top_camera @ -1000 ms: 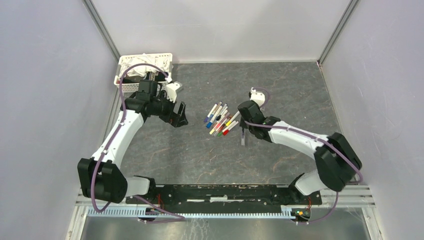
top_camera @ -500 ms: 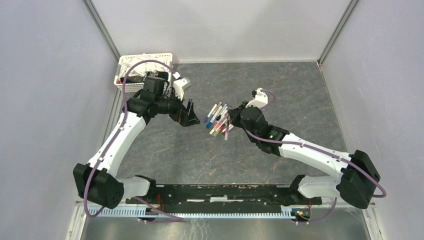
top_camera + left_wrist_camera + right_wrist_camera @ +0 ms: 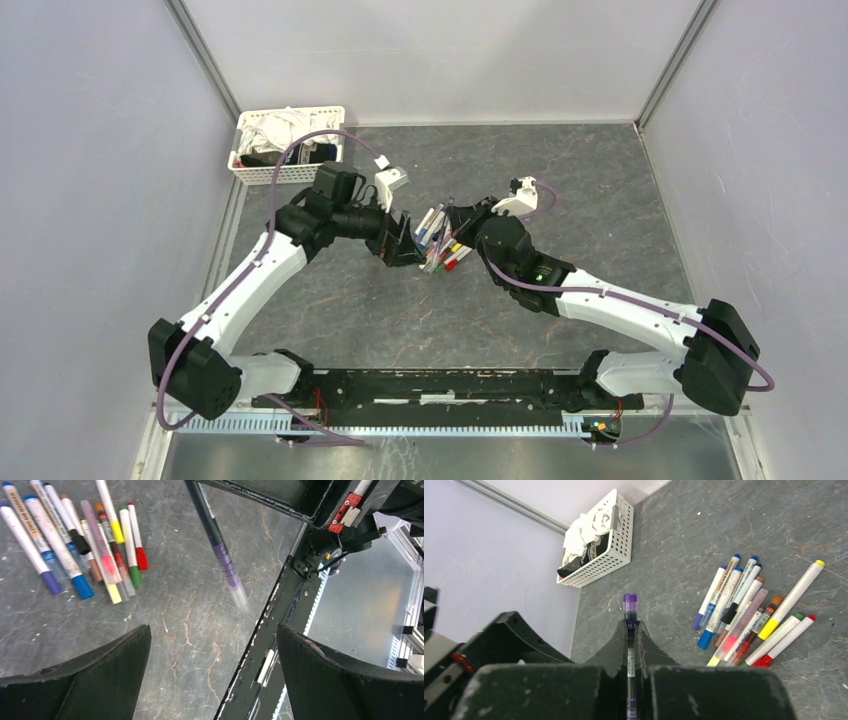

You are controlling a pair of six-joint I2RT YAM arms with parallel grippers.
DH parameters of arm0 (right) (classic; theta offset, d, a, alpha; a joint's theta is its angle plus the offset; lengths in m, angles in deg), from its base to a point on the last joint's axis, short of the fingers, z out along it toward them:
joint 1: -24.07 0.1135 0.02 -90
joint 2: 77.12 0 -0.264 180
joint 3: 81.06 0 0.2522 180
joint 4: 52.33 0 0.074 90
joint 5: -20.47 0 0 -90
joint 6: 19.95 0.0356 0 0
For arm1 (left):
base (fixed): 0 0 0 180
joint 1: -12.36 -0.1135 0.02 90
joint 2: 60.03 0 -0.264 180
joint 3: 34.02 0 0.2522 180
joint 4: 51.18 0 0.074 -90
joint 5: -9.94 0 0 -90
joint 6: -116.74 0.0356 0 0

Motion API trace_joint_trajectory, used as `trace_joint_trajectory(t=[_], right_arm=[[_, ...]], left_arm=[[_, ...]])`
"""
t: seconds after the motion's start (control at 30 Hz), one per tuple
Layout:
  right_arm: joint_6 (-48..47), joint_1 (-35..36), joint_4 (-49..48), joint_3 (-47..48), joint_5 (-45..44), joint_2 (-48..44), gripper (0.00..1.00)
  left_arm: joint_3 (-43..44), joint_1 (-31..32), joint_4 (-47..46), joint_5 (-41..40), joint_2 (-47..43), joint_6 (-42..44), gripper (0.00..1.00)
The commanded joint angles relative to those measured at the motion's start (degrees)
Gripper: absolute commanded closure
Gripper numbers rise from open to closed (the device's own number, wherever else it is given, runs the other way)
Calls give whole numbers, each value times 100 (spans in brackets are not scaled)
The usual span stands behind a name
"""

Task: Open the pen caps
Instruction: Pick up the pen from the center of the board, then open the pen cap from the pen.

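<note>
Purple pen (image 3: 630, 611) is pinched in my right gripper (image 3: 629, 630), before my wide-open, empty left gripper (image 3: 212, 645), beside the other pens (image 3: 438, 245) in the middle of the table (image 3: 600, 190).

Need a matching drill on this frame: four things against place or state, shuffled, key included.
1 left gripper
2 right gripper
3 white slatted plastic basket
4 slim red-capped white marker pen

A in the pile on the grey table
B shut on the slim purple-tipped marker pen
C open, holding nothing
D far left corner

Pairs: 1-C, 2-B, 3-D, 4-A
</note>
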Motion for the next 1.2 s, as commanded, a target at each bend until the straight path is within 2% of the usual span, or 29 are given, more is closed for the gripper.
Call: trace_joint_trajectory(t=[0.0,0.27,0.37,0.5,0.63,0.8,0.9,0.93,1.03,1.17], right_arm=[[264,44,-386,234,-198,65,100],[316,56,-517,136,-271,71,100],[343,53,-525,104,-249,55,100],[361,57,-521,40,-245,11,100],[378,82,-521,-12,-249,-4,100],[383,132,-484,-90,-204,-15,100],[319,128,-366,-134,-134,-63,100],[201,114,-310,-138,-57,-85,97],[-617,-143,-136,-92,762,-194,76],[-1778,-1076,-237,-261,3476,-542,43]], left_arm=[[23,233,-260,191,179,-291,0],[70,730,-337,-140,439,-257,1],[82,824,-482,-270,513,-320,6],[148,831,-520,-382,644,-314,24],[124,828,-633,-466,637,-367,52],[187,821,-632,-933,556,-228,79],[220,819,-527,-1258,511,-4,91],[224,819,-452,-1365,494,166,93],[249,819,-70,-1743,440,882,98],[83,819,550,-2250,218,2116,98]])
